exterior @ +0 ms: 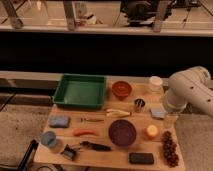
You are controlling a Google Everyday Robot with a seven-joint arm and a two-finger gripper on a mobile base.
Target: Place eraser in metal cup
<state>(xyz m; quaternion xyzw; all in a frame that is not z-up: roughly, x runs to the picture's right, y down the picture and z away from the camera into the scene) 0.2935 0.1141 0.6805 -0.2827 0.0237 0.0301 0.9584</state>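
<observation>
Currently one eraser [141, 158] and one metal cup [139, 104] sit on the table [150, 145]; tool [170, 119] hangs parted at right.

floor [22, 125]: speckled grey | table [100, 152]: light wood | behind: dark band [100, 55], glazed panels [100, 12] above

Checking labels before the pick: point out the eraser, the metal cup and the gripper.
eraser [141, 158], camera view, middle of its black top.
metal cup [139, 104], camera view, its side wall.
gripper [171, 119], camera view, between its jaws, below the white arm [192, 90], right end of the table [112, 156].
</observation>
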